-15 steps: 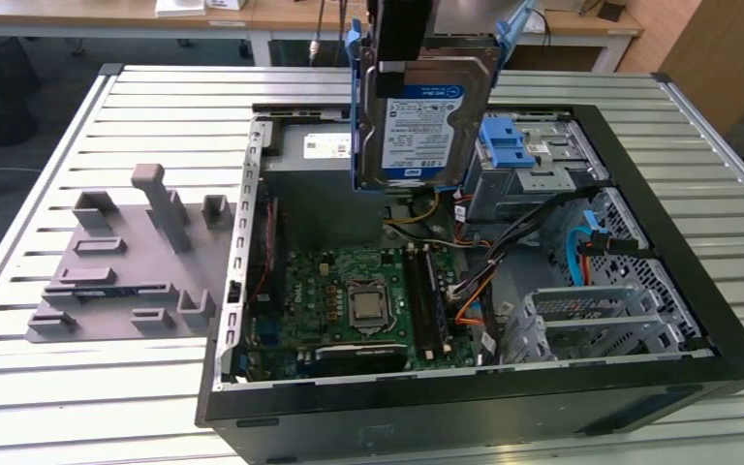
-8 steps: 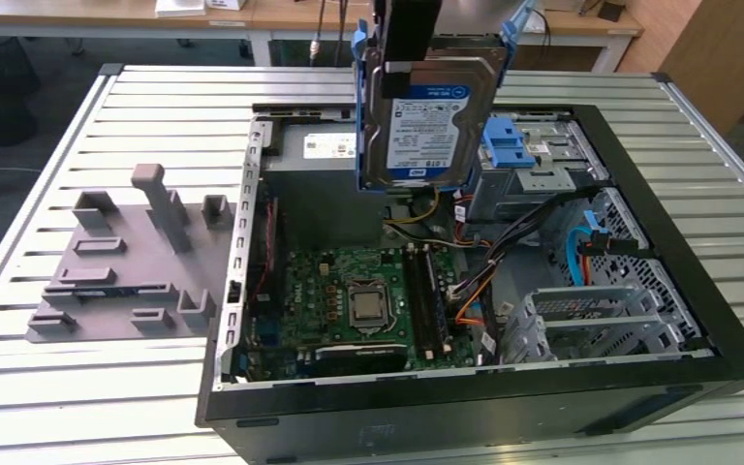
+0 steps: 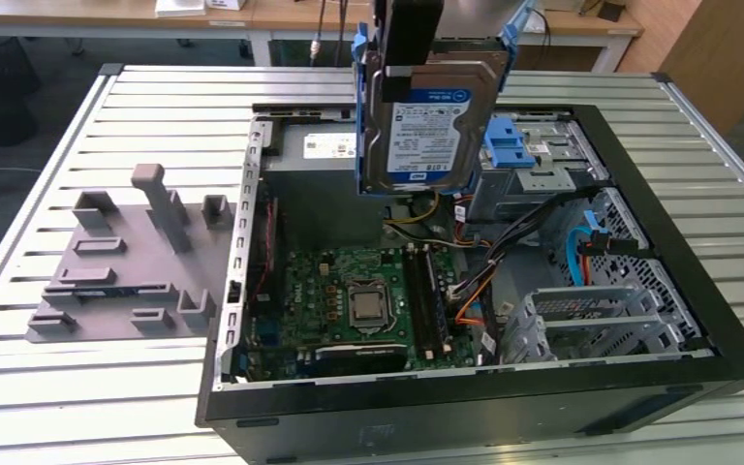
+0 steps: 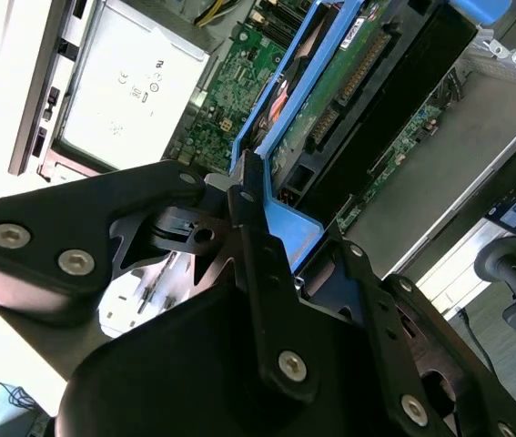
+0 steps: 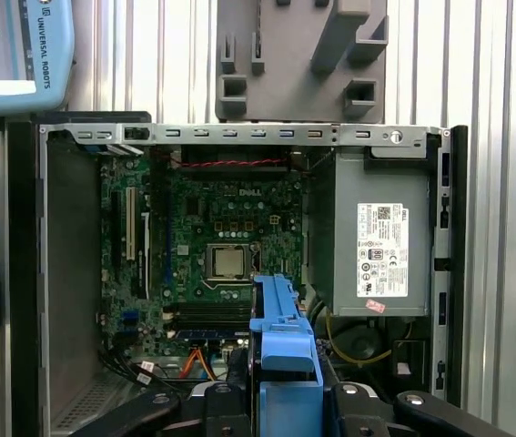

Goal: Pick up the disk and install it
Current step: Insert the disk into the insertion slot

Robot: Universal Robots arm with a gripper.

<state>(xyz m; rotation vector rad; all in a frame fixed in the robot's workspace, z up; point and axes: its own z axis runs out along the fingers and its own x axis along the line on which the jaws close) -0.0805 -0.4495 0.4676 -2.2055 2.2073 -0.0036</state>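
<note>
1. A robot arm's gripper (image 3: pixel 413 44) is holding the disk (image 3: pixel 424 116) in the air above an open computer case (image 3: pixel 682 291), which is lying on its side on a slatted metal table (image 3: pixel 36 387).
2. The fingers (image 4: pixel 244 205) are pressing closed on the disk's upper end, clamping one of the blue plastic rails (image 4: pixel 280 223) that are framing the silver-grey drive.
3. In the exterior view the disk is hanging upright, with its blue-and-white label facing the camera. It is hovering over the far part of the case, clear of the parts below.
4. Behind the disk, toward the exterior view's left, a grey metal box (image 3: pixel 326 150) with a white sticker is sitting inside the case. Toward the exterior view's right, a bright blue latch bracket (image 3: pixel 517 145) is resting on a metal bay.
5. A green motherboard (image 3: pixel 359 300) is covering the case floor beneath the disk, with black, orange and yellow cables trailing beside it.
6. A perforated metal drive cage (image 3: pixel 604 320) is occupying the near corner on the exterior view's right.
7. A grey plastic fixture (image 3: pixel 127 262) with raised posts and slots is lying on the table outside the case, on the exterior view's left.
8. In the first wrist view the camera is looking straight down into the case, with the disk's blue rail (image 5: pixel 283 319) showing edge-on between the gripper's dark fingers.
</note>
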